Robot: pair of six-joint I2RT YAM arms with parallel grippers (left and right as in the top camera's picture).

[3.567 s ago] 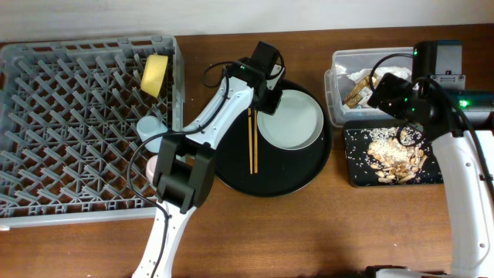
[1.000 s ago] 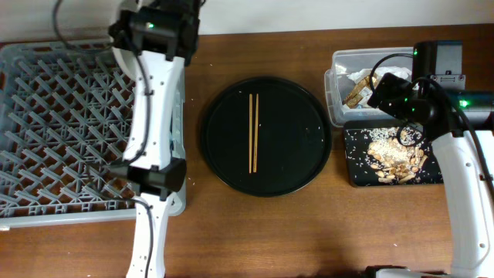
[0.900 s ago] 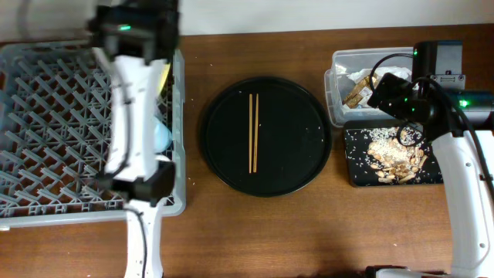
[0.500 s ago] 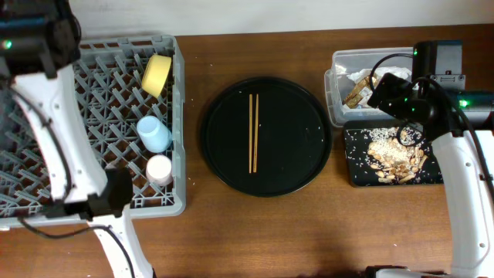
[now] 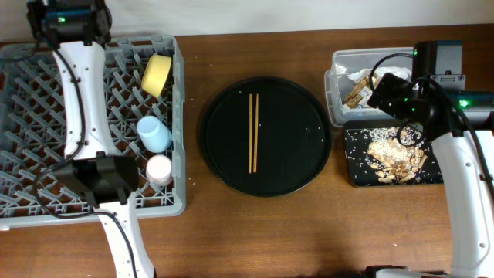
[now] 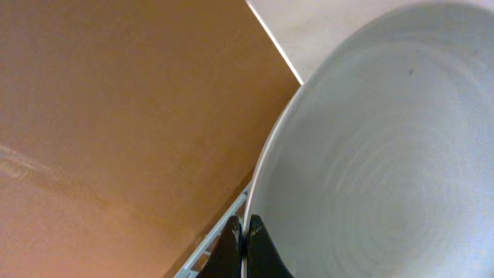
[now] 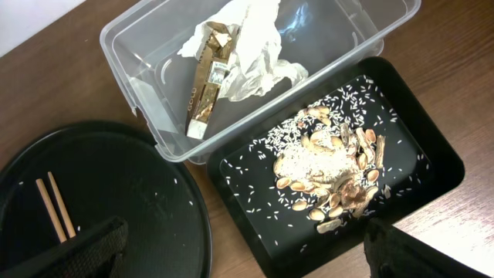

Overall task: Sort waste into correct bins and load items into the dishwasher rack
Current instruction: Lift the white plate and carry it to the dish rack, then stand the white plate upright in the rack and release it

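Left wrist view: the left jaws are almost closed, pinching the rim of the grey-green plate (image 6: 370,154) at the far edge of the rack (image 5: 23,154). The plate looks stiff, smooth and breakable, so the rim is a good place to hold it. The 2 chopsticks (image 5: 252,131), thin and light, lie on the round tray (image 5: 301,174). The right jaws are wide open and empty above the clear tub (image 7: 139,93) and black bin (image 7: 432,154).

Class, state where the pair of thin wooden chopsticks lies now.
Overhead, the wooden chopsticks lie side by side on the round black tray, just left of its centre.
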